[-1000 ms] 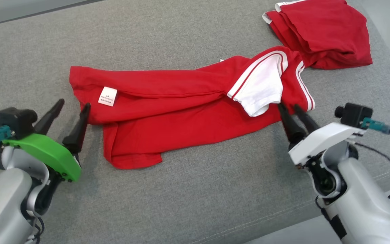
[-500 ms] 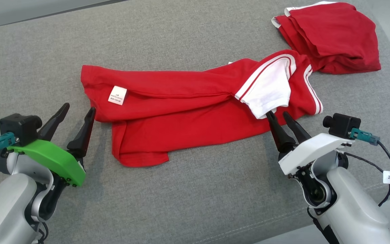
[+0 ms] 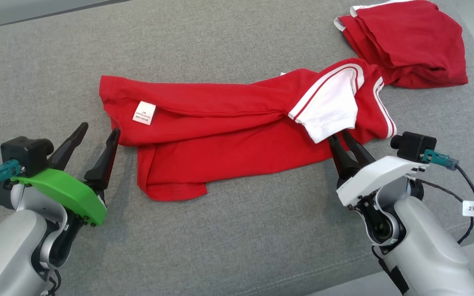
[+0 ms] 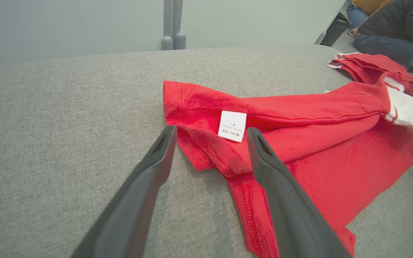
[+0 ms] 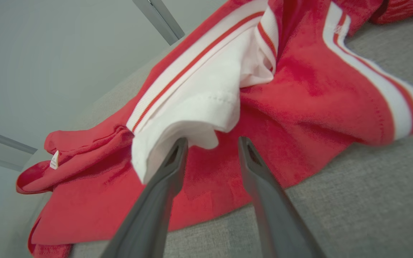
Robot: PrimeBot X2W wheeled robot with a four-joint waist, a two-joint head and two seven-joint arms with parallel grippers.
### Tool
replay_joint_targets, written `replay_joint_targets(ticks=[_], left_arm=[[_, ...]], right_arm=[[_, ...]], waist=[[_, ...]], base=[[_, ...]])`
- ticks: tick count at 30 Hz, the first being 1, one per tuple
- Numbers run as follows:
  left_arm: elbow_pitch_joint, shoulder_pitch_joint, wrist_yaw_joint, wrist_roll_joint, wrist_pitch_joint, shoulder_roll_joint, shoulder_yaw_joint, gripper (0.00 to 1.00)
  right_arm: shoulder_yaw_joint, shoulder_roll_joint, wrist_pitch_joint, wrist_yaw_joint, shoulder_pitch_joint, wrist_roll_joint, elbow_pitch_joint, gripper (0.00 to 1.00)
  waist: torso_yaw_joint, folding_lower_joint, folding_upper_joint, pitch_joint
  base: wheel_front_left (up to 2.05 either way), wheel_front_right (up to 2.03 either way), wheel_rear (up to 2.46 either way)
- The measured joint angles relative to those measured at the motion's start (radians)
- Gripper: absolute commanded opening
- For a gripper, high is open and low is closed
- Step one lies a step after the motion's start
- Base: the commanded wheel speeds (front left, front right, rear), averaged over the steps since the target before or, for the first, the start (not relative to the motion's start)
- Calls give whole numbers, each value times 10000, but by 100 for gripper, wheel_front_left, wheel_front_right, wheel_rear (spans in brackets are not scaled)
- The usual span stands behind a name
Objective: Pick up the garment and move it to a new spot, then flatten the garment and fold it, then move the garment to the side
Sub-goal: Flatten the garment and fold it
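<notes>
Right pincer point(image 3: 338, 135) is narrowing, jaws still apart, at the white sleeve point(image 3: 327, 107) of the red garment point(image 3: 228, 135) sprawling across the middle of the worktop point(image 3: 237, 238), left pincer point(image 3: 100, 127) is hovering wide open at its other end, so pickup's starting.

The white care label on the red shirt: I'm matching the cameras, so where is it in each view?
Head view: care label left of centre, on the shirt's left end.
Left wrist view: label at centre.
Right wrist view: label small, far left.
Shared landmark: the white sleeve.
</notes>
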Motion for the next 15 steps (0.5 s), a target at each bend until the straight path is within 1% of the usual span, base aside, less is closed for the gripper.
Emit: replay_joint_targets(ticks=[2,4,5,7,11,12,15], left_arm=[[-29,0,21,0,12,23,0,100],[-54,0,21,2,13,23,0,100],[-71,0,21,2,13,23,0,100],[-115,0,23,2,15,23,-2,100],[-201,0,23,4,29,27,-2,100],[-217,0,25,6,61,27,-2,100],[-245,0,25,10,105,31,-2,100]], right_arm=[[23,71,0,6,-87,0,2,73],[42,96,0,6,-89,2,61,76],[42,94,0,6,-89,2,117,75],[40,94,0,6,-88,6,213,69],[33,123,-27,8,-89,102,345,67],[31,136,-58,25,-92,111,374,64],[33,174,-84,90,-147,115,458,42]], waist=[[12,0,0,8],[22,0,0,14],[26,0,0,16],[33,0,0,21],[36,0,0,25],[35,0,0,25],[29,0,0,14]], base=[[0,0,0],[0,0,0],[0,0,0],[0,0,0],[0,0,0],[0,0,0],[0,0,0]])
